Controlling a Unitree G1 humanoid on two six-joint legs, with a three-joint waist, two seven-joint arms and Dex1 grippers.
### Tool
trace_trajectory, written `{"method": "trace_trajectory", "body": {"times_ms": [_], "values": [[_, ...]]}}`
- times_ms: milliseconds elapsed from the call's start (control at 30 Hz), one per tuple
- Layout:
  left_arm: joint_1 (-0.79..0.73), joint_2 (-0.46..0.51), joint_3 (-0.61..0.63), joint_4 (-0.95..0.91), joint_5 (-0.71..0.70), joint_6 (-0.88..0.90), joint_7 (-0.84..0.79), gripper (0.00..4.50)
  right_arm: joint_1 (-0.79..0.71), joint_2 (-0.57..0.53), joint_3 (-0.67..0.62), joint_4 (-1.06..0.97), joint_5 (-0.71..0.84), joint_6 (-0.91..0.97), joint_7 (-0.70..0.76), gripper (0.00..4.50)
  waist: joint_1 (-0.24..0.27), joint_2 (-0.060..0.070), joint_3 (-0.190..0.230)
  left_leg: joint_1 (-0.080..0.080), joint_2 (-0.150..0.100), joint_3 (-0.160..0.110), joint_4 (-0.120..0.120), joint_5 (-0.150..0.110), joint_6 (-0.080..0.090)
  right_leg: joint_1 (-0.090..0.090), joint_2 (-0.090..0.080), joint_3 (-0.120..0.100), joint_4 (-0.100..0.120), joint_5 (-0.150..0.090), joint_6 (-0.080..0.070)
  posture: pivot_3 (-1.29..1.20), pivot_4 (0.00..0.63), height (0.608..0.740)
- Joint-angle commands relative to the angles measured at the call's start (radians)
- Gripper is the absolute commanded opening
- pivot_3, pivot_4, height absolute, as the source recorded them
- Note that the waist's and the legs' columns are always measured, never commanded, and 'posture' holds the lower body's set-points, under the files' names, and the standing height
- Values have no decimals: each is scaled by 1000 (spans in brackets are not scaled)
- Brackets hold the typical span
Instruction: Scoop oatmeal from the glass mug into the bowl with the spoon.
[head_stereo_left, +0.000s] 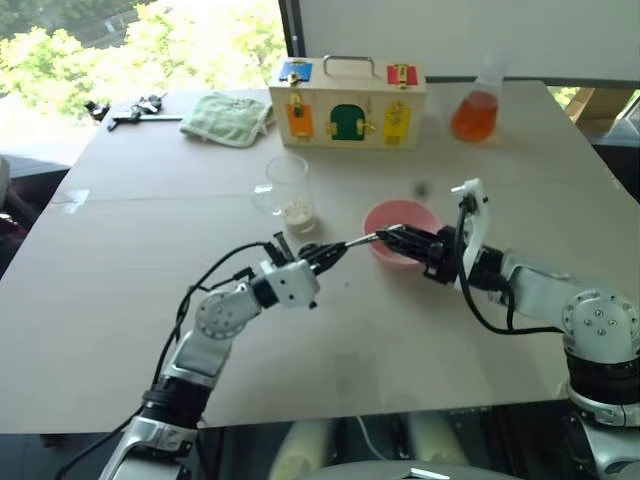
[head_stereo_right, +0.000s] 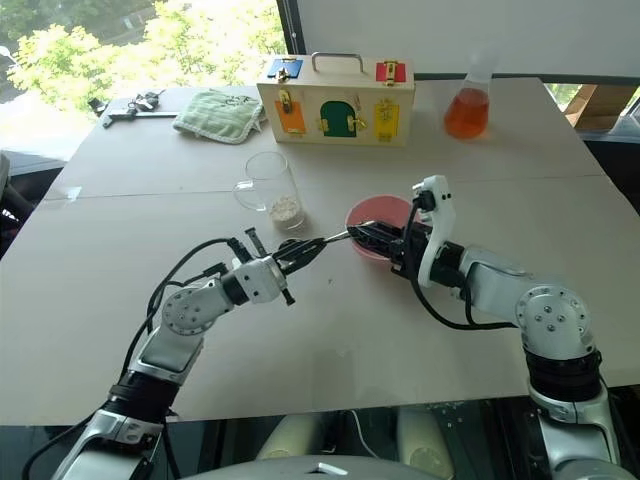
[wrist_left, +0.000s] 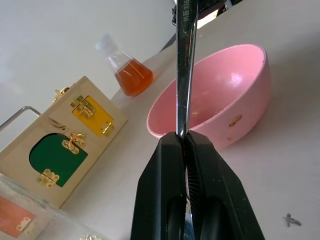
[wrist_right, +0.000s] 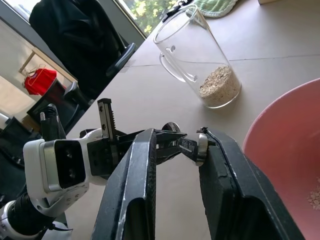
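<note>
Currently spoon (head_stereo_left: 362, 240) clamped in left end effector (head_stereo_left: 335, 251), right end effector (head_stereo_left: 385, 236) part-open around it; mug (head_stereo_left: 287, 188) upper-left.

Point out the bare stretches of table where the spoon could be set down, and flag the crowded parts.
Free: the wide near strip of the table in front of both tools, and the left stretch between the glass mug and the table's left edge. Crowded: the middle, where the spoon spans both tools beside the bowl, and the far edge with cloth, wooden box and flask.
</note>
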Motion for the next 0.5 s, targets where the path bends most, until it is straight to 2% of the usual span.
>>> {"method": "trace_trajectory", "body": {"times_ms": [33, 500], "values": [[6, -2, 24, -52, 9, 16, 30, 0, -14, 4, -19, -17, 6, -20, 3, 1288, 0, 0, 0, 0, 0, 0, 0, 0, 0, 0, 0, 0, 0, 0, 0, 0, 150, 740], [27, 17, 22, -78, 2, 24, 31, 0, -21, 9, -23, -7, 9, -29, 1, 1288, 0, 0, 0, 0, 0, 0, 1, 0, 0, 0, 0, 0, 0, 0, 0, 0, 150, 740]]}}
